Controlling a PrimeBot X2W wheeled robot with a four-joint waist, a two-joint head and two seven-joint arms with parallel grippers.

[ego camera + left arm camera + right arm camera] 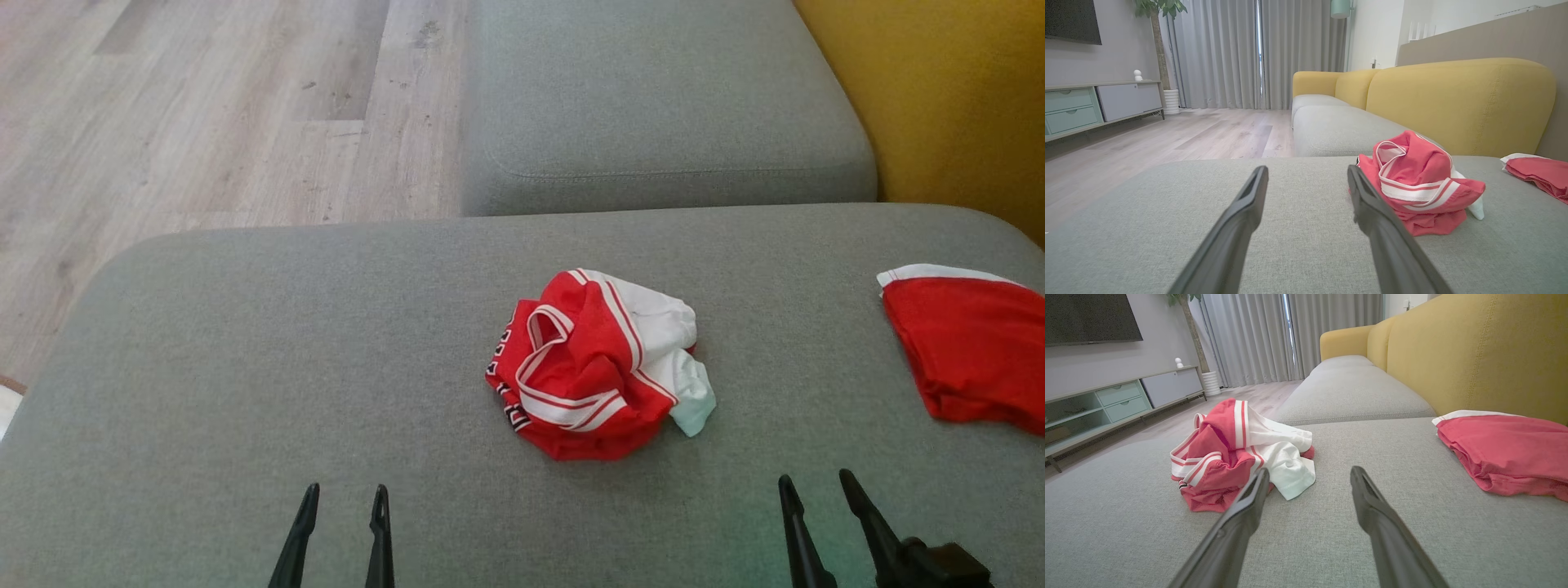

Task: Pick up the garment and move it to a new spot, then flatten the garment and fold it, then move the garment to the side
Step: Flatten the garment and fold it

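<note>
A crumpled red and white garment (600, 363) lies in a heap near the middle of the grey sofa cushion (245, 343). My left gripper (344, 494) hovers open near the front edge, to the left of the heap and apart from it. My right gripper (815, 483) is open too, to the right of the heap. From the left wrist the garment (1414, 183) lies just right of the open fingers (1249, 204). The right wrist view has the garment (1237, 453) ahead and to the left of the right gripper (1310, 475).
A second red garment with a white band (971, 347) lies flat at the cushion's right edge. Another grey seat cushion (653, 106) lies beyond, with the yellow backrest (947, 98) to the right. Wooden floor (204, 122) lies off the left side.
</note>
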